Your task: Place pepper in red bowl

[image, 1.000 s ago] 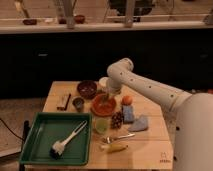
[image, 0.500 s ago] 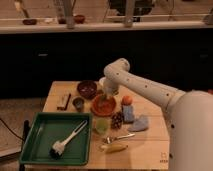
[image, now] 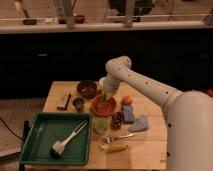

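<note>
Dim kitchen, dark counter behind; wooden desk (image: 150, 142) crowded. Claw (image: 104, 99) low over the red bowl (image: 104, 106), grip state: cannot tell. Pepper (image: 102, 103): greenish shape apparently at the bowl, beneath the claw. Probably light, waxy, slippery; grip mid-body.

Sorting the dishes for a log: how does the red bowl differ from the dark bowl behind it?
The red bowl is orange-red, wider and shallower; the dark bowl is brown, smaller across and looks deeper. The red bowl sits nearer the table's middle with the gripper reaching down into it; the dark bowl stands farther back and to the left, with nothing over it. Both are round, upright, and rest on the wooden table.
</note>
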Available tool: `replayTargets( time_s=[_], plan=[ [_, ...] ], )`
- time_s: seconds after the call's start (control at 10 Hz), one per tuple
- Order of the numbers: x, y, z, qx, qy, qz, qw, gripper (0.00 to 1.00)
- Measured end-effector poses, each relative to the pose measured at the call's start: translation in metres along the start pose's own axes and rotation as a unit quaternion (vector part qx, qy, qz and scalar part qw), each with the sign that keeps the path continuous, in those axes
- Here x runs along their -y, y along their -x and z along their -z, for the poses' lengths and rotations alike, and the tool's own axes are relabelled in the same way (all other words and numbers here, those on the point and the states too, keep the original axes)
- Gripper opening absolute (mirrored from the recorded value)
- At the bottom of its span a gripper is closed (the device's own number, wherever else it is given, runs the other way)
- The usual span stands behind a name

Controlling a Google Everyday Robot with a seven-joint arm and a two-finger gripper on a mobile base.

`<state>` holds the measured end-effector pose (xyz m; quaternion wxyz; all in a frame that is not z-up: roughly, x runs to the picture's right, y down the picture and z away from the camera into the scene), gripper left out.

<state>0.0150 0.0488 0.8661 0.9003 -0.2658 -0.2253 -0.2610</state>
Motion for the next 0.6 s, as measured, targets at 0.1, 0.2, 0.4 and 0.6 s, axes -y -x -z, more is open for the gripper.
replayTargets(
  time_s=[0.1,0.2,0.4,0.6],
  plan=[
    [0.000,0.005,0.000,0.018,0.011,0.018,0.9996,0.00],
    [-0.001,0.008,0.000,0.028,0.020,0.030,0.9990,0.00],
    [-0.002,0.016,-0.001,0.049,0.045,0.058,0.9960,0.00],
    [-0.003,0.021,-0.003,0.068,0.069,0.080,0.9921,0.00]
  ],
)
